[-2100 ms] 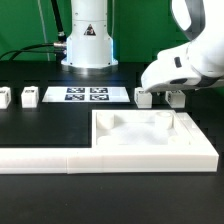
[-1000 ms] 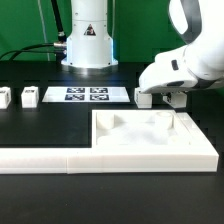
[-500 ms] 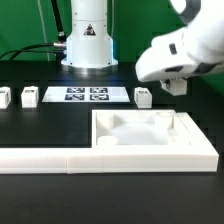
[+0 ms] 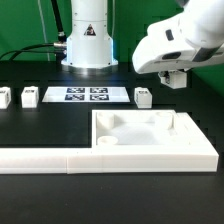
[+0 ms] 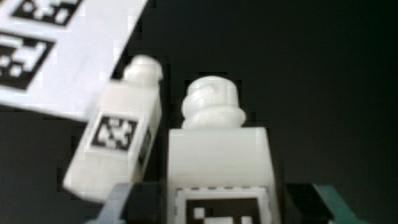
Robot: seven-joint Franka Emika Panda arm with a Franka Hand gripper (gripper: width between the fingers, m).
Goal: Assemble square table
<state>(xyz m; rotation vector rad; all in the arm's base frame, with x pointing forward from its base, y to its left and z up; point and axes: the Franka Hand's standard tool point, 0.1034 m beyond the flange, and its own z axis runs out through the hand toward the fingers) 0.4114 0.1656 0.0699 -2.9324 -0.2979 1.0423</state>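
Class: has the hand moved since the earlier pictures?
Yes. The hand rose, lifting its held leg above the loose leg still lying beside the marker board.

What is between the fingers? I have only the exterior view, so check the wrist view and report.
Observer: The gripper is shut on a white leg, which carries a black-and-white tag facing the wrist camera.
Operator: Tell me which way that leg points.
Observer: Its rounded tip sticks straight out beyond the fingertips, away from the gripper.
Operator: Report what lies below it.
Observer: A second leg lies on its side on the black table, tag toward the camera, next to the edge of the marker board.
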